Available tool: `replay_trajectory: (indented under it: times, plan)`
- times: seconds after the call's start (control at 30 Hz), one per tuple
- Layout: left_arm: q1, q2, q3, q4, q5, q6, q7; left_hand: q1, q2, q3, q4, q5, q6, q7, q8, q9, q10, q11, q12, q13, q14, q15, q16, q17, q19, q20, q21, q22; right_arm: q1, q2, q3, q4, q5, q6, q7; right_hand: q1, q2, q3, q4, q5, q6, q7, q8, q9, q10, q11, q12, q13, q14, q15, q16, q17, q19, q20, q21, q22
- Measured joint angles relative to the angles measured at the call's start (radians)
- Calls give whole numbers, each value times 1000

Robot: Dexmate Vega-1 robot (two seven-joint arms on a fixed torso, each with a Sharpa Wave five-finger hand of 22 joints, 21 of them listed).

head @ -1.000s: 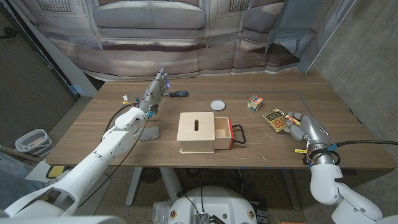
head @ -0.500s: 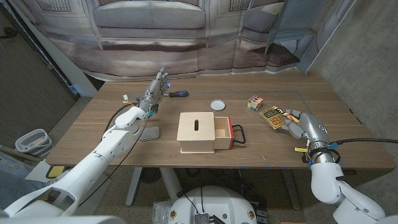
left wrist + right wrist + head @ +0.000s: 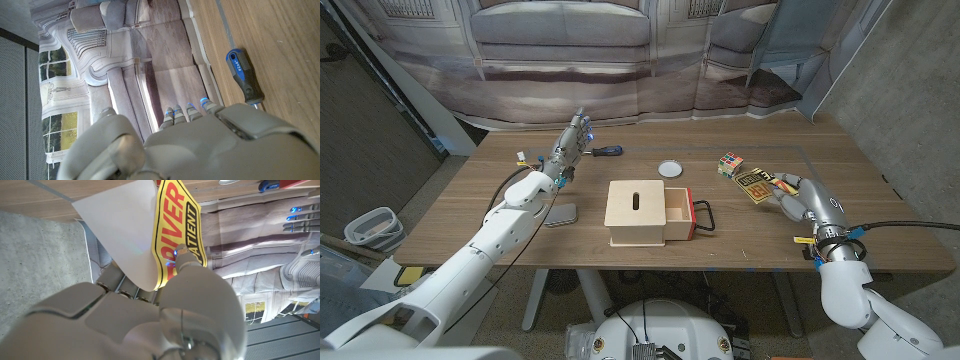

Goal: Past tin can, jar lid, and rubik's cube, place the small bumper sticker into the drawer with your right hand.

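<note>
Pinching the sticker point(image 3: 757, 185) in my right hand point(image 3: 807, 203), I have carried it leftward, close beside the cube point(image 3: 729, 164); the drawer point(image 3: 674, 214), lower centre, waits open.

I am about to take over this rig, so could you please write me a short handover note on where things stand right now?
Right robot hand: holds the small bumper sticker lifted off the table, near the rubik's cube.
Left robot hand: holds nothing, fingers apart, beside the screwdriver.
Drawer: pulled open on the wooden box, red front and black handle toward the right arm. Jar lid lies behind the box.
Done: sticker picked up.
Left: carry it past the cube and lid to the open drawer and release it inside.
</note>
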Motion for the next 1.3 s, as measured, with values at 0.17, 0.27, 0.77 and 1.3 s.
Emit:
replay_trajectory:
  times: [0.17, 0.27, 0.77, 1.3]
  plan:
    - [3, 2, -2, -4, 0, 0, 3, 0, 0, -3, 3, 0, 0, 0, 0, 0, 0, 0, 0, 0, 0, 0, 0, 0, 0, 0, 0, 0, 0, 5, 7, -1, 0, 31, 13, 0, 0, 0, 0, 0, 2, -2, -3, 0, -3, -3, 0, 0, 0, 0, 0, 0, -2, -2, 0, 0]
    - [4, 4, -3, -6, 0, 0, 4, 0, 0, -7, 1, 0, 0, 0, 0, 0, 0, 0, 0, 0, 0, 0, 0, 0, 0, 0, 0, 0, 0, 9, 11, -1, 4, 46, 19, 0, 0, 0, 0, 0, 4, -4, -3, 2, -3, -3, -4, 1, -3, 4, 0, 0, -6, 2, -7, 0]
    - [8, 8, -7, -12, -1, 1, 6, 0, 0, -7, 1, 0, 0, 0, 0, 0, 0, 0, 0, 0, 0, 0, 0, 0, 0, 0, 0, 0, 10, 28, 21, 1, -4, 118, 44, 0, 0, 8, 0, 0, 9, -9, -7, 4, -7, -7, -12, 2, -21, 7, -8, 0, -31, 6, -14, 0]
    - [16, 15, -13, -22, -3, -3, 10, 0, 0, -10, -2, 0, 0, 0, 0, 0, -1, -1, 0, 0, 0, 0, 0, 0, 0, 0, 0, 0, 25, 45, 18, 8, -23, 201, 56, 17, 7, 15, -7, 0, 18, -18, -7, 3, -8, -16, -23, 2, -46, 14, -8, 0, -58, 15, -25, 3]
